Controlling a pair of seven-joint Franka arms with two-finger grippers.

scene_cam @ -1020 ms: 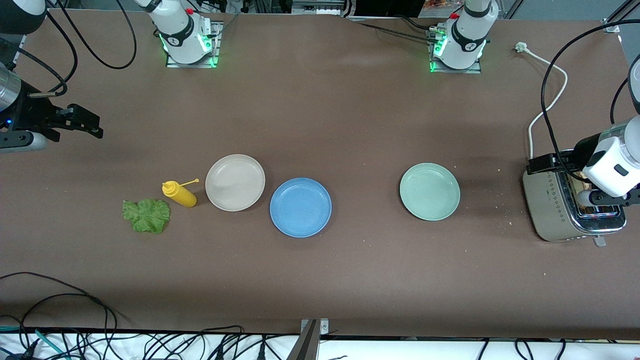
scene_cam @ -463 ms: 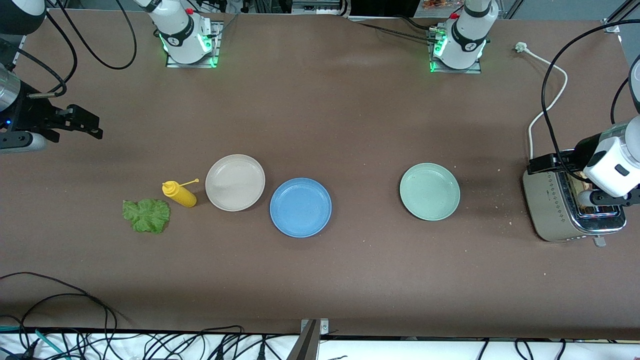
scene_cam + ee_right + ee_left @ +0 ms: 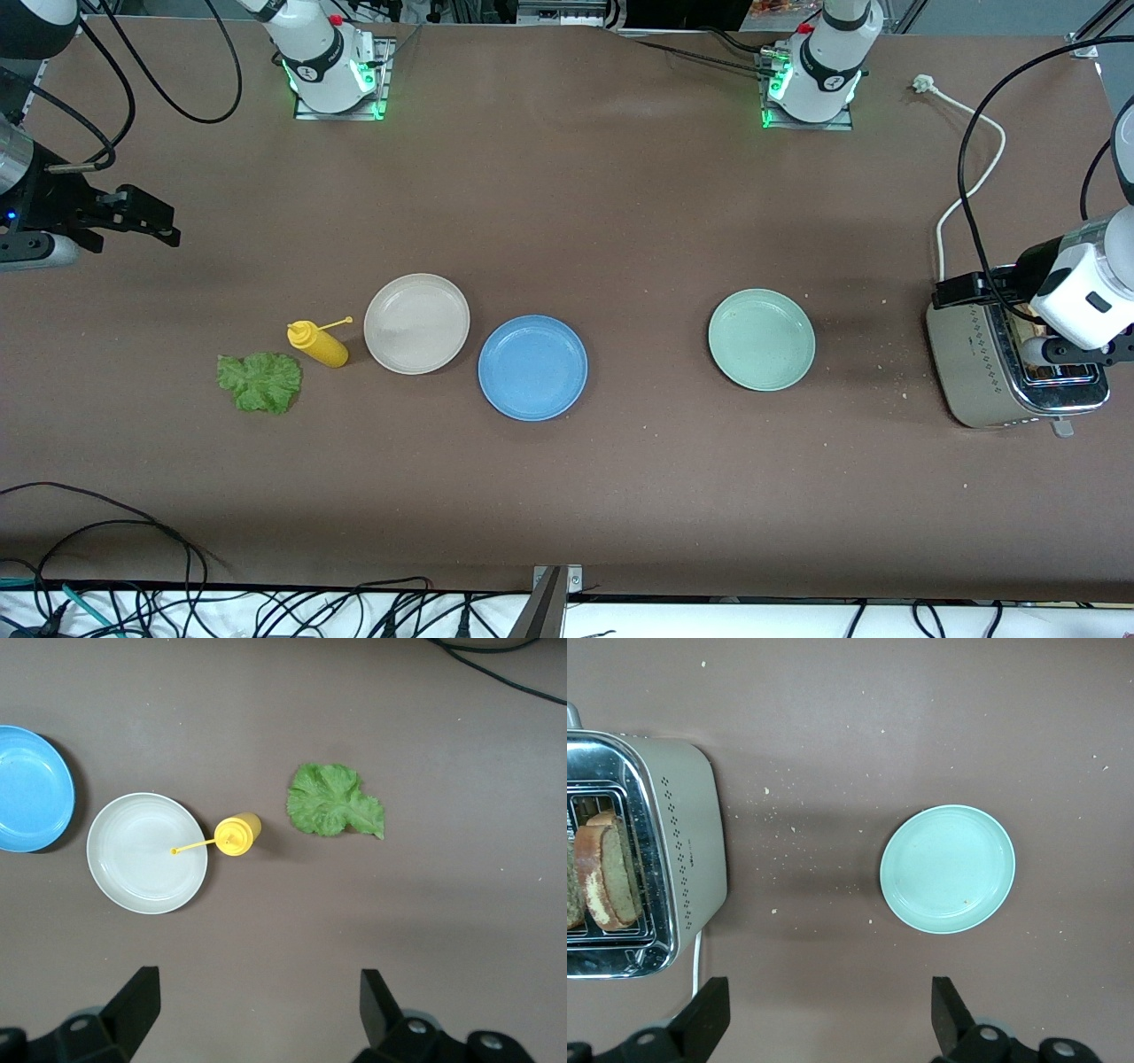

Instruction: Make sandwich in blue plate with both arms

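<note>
Risk: left gripper, fingers released over toaster, may crush bread; right gripper waits, released.

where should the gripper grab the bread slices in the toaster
Probably by the rounded top crust of one brown bread slice, coming straight down from above: the slices stand on edge in the silver toaster's slot, so only their upper edges are exposed.

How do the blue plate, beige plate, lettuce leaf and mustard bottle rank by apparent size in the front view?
1. Blue plate and beige plate: too alike to rank.
2. Lettuce leaf.
3. Mustard bottle.
</note>
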